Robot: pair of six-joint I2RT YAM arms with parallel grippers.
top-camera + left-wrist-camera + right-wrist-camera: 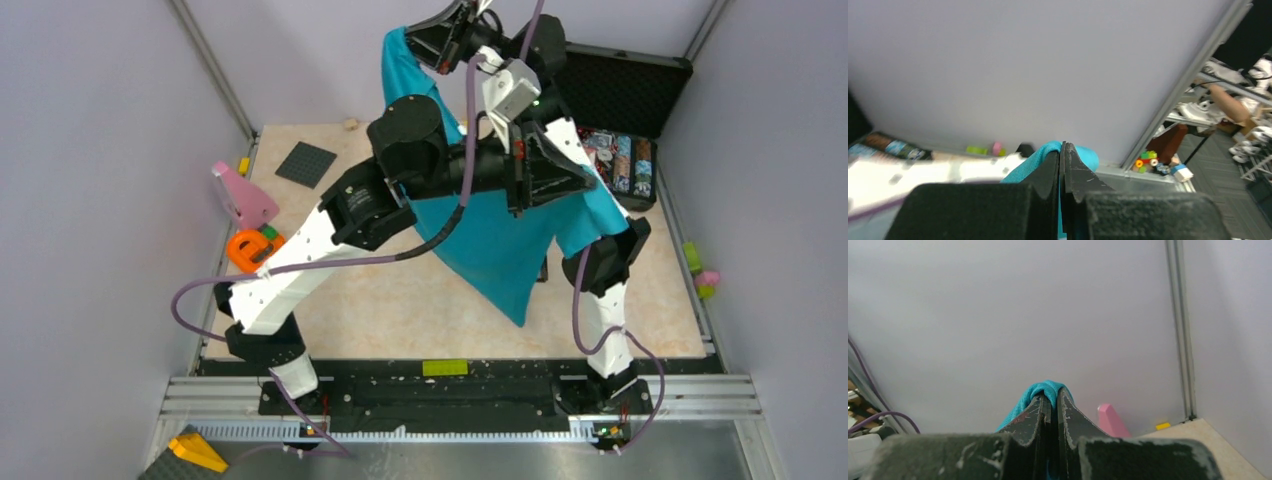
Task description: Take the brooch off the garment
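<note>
The teal-blue garment is held up off the table between both grippers and hangs down to a point over the table's middle. My right gripper is at the top of the view, shut on a fold of the garment; its tips show in the right wrist view. My left gripper reaches right, shut on the garment's right side; its tips show in the left wrist view. The brooch shows in no view; the arms cover much of the cloth.
A dark grey square plate, a pink piece and an orange toy lie at the left. An open black case with small patterned items stands at back right. Green and pink toys sit at the right edge.
</note>
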